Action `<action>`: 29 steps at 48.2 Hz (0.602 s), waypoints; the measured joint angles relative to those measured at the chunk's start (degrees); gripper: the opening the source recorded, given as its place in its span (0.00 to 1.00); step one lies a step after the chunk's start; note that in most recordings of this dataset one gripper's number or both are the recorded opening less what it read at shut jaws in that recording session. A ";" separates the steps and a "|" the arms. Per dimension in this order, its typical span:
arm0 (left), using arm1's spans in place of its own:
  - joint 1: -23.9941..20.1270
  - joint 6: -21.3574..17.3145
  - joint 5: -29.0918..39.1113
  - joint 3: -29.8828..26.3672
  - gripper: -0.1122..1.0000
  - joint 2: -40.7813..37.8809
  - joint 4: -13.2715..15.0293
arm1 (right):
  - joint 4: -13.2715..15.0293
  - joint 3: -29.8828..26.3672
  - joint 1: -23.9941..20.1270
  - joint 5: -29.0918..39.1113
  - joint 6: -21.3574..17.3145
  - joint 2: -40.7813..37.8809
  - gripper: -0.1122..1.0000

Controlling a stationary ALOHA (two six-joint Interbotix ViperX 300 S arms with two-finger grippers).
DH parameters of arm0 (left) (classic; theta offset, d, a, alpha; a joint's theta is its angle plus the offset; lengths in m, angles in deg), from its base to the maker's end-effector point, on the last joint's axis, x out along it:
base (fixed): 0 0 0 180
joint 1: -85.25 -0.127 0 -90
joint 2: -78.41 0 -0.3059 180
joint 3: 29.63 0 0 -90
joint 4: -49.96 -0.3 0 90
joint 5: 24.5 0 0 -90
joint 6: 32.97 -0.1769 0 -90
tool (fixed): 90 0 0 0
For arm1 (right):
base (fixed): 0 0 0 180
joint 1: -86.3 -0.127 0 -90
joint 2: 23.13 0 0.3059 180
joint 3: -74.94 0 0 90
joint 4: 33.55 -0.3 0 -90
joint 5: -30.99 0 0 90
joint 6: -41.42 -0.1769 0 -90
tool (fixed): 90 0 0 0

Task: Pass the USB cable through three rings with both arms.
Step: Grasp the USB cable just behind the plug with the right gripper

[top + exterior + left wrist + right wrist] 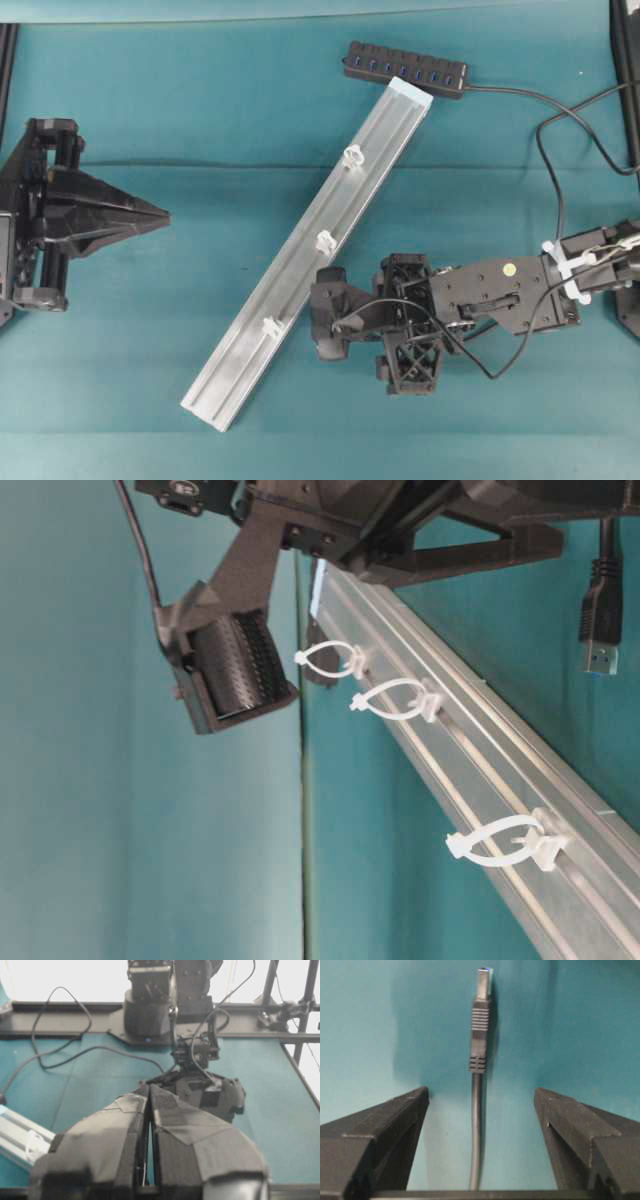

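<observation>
I am seeing my right gripper (480,1105) standing spread wide with the USB cable (477,1125) lying on the teal table (150,330) between its fingers, untouched, beside the silver rail (310,250), while my left gripper (160,213) is sitting pressed together, empty.

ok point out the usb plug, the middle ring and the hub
USB plug (480,1035), right wrist view, on its ribbed black body
middle ring (326,241), overhead view, on the white loop
hub (405,68), overhead view, on its black top
</observation>
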 measured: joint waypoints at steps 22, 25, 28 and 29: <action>0.00 0.00 0.00 0.00 0.10 0.09 -0.09 | 0.09 -0.09 0.00 -0.70 -2.37 -0.44 0.85; 0.00 0.00 0.00 0.00 0.10 0.35 -0.09 | 0.09 -0.09 0.09 -0.70 -2.37 -0.44 0.82; 0.00 0.00 0.00 0.00 0.10 0.62 -0.09 | 0.09 -0.18 0.09 -0.62 -2.37 -0.44 0.76; 0.00 0.00 0.00 0.00 0.10 0.62 -0.09 | 0.18 -0.09 0.09 -0.62 -2.37 -0.44 0.74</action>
